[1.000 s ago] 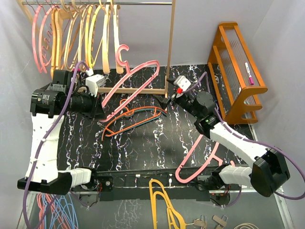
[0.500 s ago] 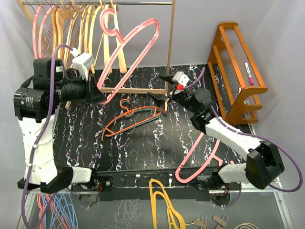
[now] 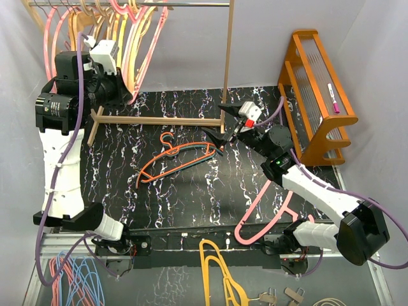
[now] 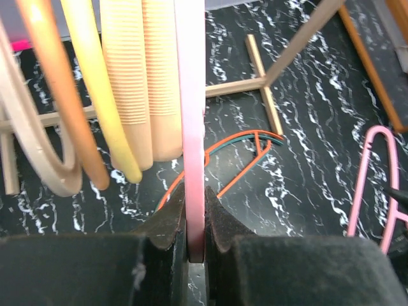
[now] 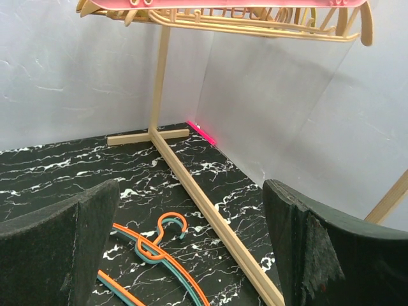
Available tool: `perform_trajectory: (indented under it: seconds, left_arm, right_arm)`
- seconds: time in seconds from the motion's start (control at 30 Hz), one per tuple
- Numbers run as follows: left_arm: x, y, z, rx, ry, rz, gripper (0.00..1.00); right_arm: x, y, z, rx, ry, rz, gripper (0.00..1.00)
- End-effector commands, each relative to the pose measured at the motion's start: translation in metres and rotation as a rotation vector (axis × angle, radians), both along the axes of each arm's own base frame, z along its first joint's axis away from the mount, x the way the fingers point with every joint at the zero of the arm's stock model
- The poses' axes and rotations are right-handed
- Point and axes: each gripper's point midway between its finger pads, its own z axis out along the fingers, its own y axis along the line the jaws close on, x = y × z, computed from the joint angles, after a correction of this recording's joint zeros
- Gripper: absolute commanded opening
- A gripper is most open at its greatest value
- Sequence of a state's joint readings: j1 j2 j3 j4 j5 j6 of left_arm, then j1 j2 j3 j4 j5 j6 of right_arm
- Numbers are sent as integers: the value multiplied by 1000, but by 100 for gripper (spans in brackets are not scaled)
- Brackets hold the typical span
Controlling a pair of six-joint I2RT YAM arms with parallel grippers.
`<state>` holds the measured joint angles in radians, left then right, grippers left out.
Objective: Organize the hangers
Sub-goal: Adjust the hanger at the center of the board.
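Held high at the back left, my left gripper is shut on a pink hanger. Its hook is up at the metal rail, next to several hangers in pink, tan, yellow and orange. The wrist view shows a ridged tan one just left of the pink one. An orange and a teal hanger lie together mid-mat. Another pink hanger lies by the right arm. Above the orange-teal pair's right end, my right gripper is open and empty.
The wooden rack's post and floor bar stand at the back of the black mat. An orange wooden stand is at the right. A mustard hanger and a blue-pink bunch lie off the mat's front.
My left arm has swung the pink hanger up and left from above the mat to the rail, among the hung ones. The right gripper has shifted slightly and stays open.
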<state>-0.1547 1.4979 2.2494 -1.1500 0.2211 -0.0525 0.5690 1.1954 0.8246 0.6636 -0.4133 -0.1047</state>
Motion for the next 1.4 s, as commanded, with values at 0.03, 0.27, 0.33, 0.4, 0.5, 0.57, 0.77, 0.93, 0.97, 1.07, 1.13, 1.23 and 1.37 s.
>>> perform_trajectory:
  seconds: [0.03, 0.27, 0.33, 0.4, 0.5, 0.57, 0.77, 0.93, 0.97, 1.07, 1.13, 1.23, 1.37]
  left_arm:
    - [11, 43, 41, 57, -202, 246, 0]
    - [19, 84, 46, 199, -232, 430, 0]
    - [19, 89, 40, 218, -225, 453, 0]
    - [17, 93, 35, 234, -221, 464, 0]
    - [15, 90, 34, 259, -204, 426, 0]
    - [16, 84, 34, 286, -182, 360, 0]
    - [31, 86, 22, 412, -109, 293, 0]
    - [42, 81, 22, 440, -130, 236, 0]
    - [44, 79, 21, 441, -130, 227, 0]
    - [49, 76, 12, 439, -90, 210, 0]
    - [54, 76, 6, 438, -68, 217, 0]
    - [60, 77, 5, 436, -79, 233, 0]
    - [67, 79, -1, 457, -54, 237, 0]
  right_arm:
    - [-4, -7, 5, 12, -29, -22, 98]
    - [-6, -8, -8, 1, -6, -18, 98]
    - [-8, -8, -10, -3, -1, -15, 98]
    - [-9, -9, -12, -4, 3, -16, 98]
    - [-10, -10, -16, -11, 8, -14, 99]
    - [-11, -9, -18, -18, 12, -11, 98]
    - [-11, -10, -24, -27, 17, -16, 98]
    - [-10, -12, -30, -34, 25, -24, 98]
    - [-10, -12, -30, -35, 27, -24, 98]
    - [-10, -12, -33, -37, 30, -26, 98]
    - [-10, -13, -34, -40, 32, -28, 99]
    - [-10, -13, -36, -45, 31, -32, 98]
    - [-10, -13, -38, -51, 35, -30, 98]
